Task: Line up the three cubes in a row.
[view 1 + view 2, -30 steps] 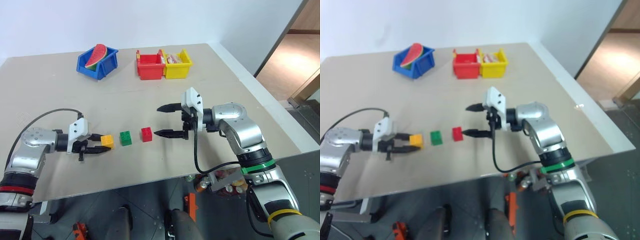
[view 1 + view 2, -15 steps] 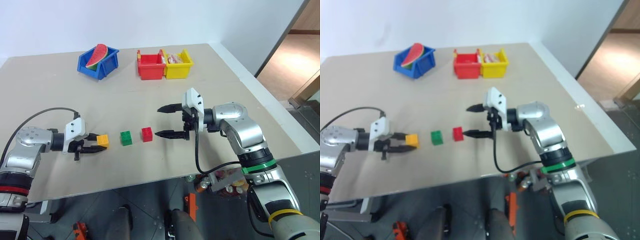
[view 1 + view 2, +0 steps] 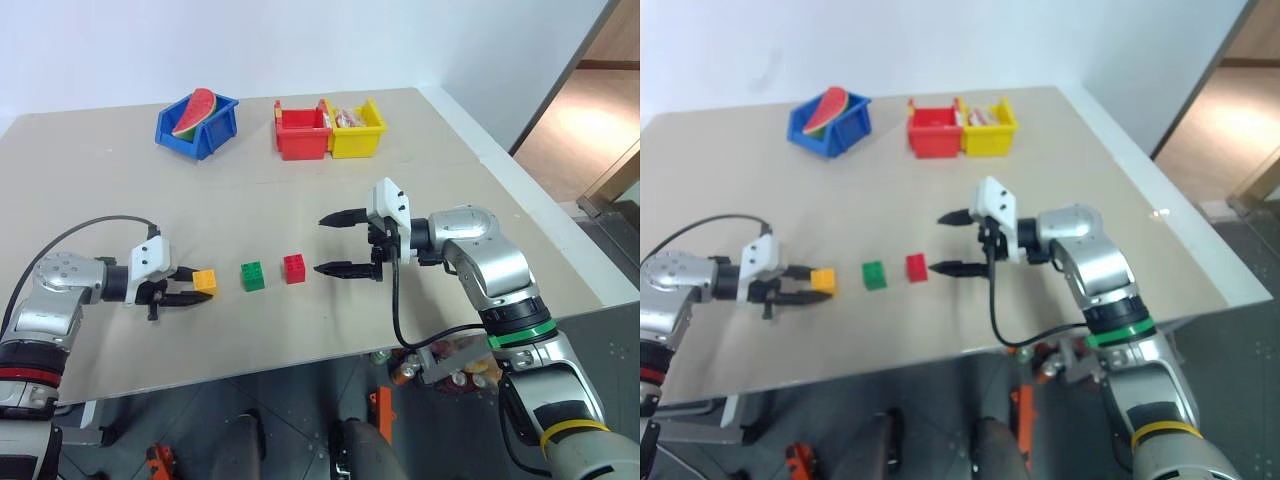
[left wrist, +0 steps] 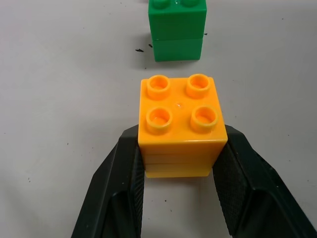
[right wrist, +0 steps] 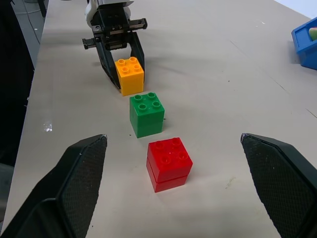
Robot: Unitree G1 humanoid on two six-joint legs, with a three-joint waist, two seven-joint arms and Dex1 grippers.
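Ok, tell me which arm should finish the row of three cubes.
Left, probably. The left gripper is shut on the yellow-orange cube, in line with the green cube and red cube. The right gripper hangs open beside the red cube, holding nothing.

green cube (image 4: pixel 177 29): far studs cut by frame edge | yellow bin (image 3: pixel 356 129): contents unreadable (too small)

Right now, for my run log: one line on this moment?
left gripper: shut on yellow-orange cube | right gripper: open, empty | green cube, red cube: in row
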